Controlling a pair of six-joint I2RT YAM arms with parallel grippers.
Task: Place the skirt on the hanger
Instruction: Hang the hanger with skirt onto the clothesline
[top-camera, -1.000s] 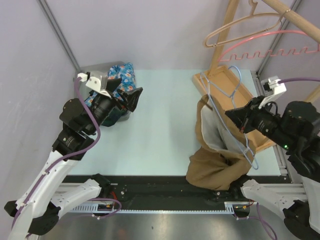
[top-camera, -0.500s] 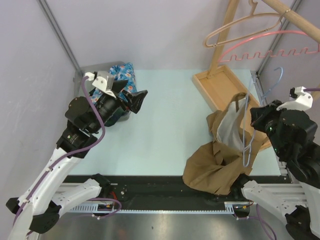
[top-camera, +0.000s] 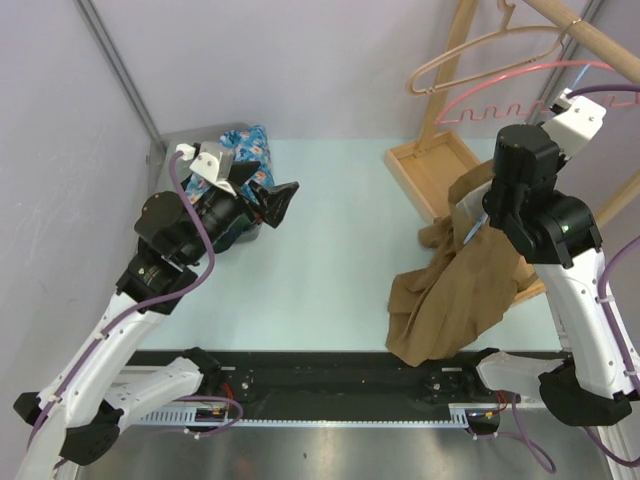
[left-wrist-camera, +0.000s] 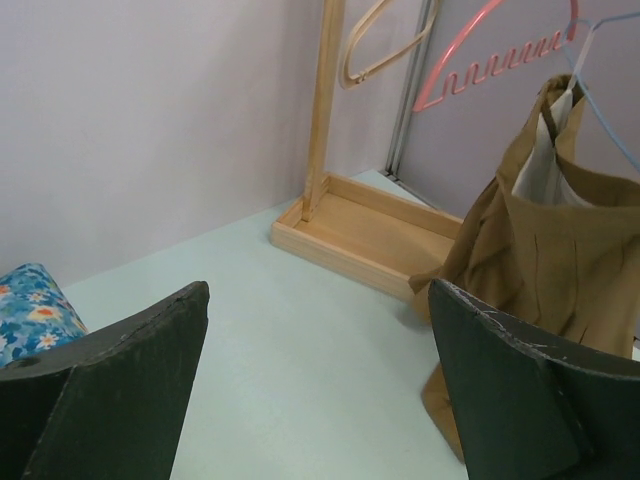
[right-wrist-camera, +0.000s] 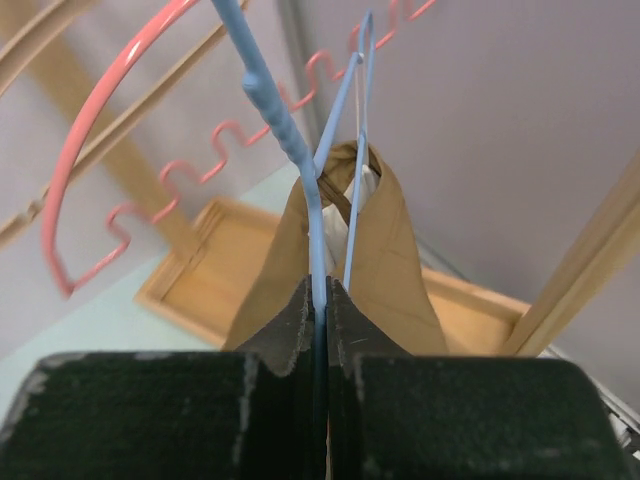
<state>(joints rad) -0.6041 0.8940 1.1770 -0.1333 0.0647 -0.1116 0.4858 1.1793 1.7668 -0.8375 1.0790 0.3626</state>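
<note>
The brown skirt with a pale lining hangs on a thin blue wire hanger at the right, its hem trailing on the table. In the right wrist view my right gripper is shut on the hanger's wire just below the neck, with the skirt's waist draped right beyond the fingertips. From above, the raised right arm hides those jaws. The left wrist view shows the skirt and the hanger well to the right. My left gripper stands wide open and empty over the table's left side, far from the skirt.
A wooden rack with a tray base stands at the back right. A pink wavy hanger and a wooden hanger hang from its rail. A blue floral cloth lies in a grey bin at the back left.
My right arm has swung back toward the rack at about the same height, carrying the hanger and the skirt along. The left arm has barely moved.
</note>
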